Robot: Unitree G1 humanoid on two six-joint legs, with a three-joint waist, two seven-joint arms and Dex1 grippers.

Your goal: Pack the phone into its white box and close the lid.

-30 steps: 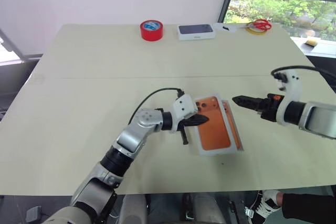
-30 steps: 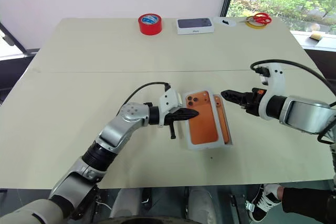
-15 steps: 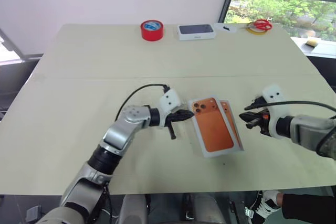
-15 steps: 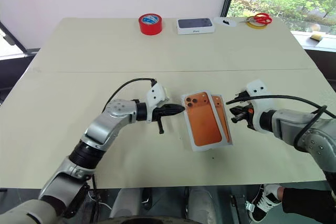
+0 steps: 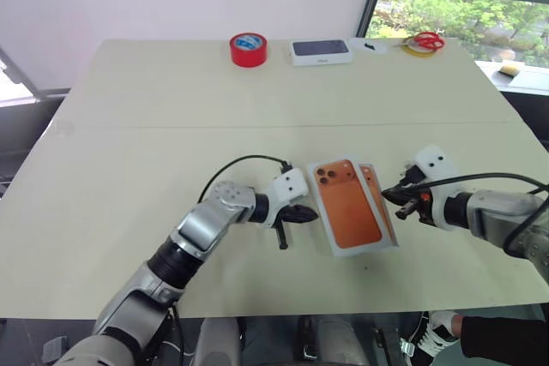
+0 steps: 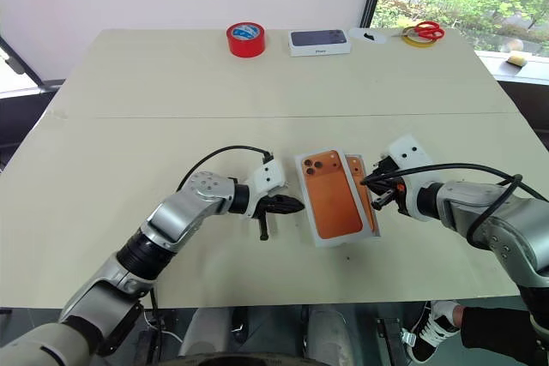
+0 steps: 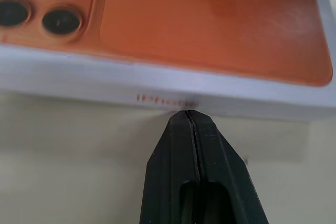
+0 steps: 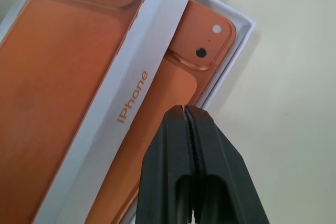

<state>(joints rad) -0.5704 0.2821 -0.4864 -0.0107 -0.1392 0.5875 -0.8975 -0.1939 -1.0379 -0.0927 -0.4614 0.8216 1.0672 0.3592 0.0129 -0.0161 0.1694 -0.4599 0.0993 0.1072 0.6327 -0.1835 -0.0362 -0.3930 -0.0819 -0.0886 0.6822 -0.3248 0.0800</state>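
**Ana:** Lid point(image 5: 345, 205) is lying skewed over the white box point(image 8: 239, 34), riding off toward the left side, so the phone point(image 8: 197, 38) inside is showing along the open right edge, camera corner exposed.

**Ben:** And both arms are looking different from a second ago. The right gripper point(image 5: 388, 195), which was standing open out beside the box, is now pinched fully closed, empty, and is sitting lower with its tip just beside the box's right edge.

**Ana:** The left gripper point(image 5: 314, 214) is also closed on nothing. It was over the lid's left edge; now it is resting lower, its tip nearly touching the lid's white side wall.

**Ben:** So nobody is holding anything. The phone is already sitting in its tray near the front of the surface point(image 5: 154, 109).

**Ana:** My read: they are setting up to nudge with closed tips, left pushing the lid across, right bracing the box. The lid is still needing to slide over and drop square.
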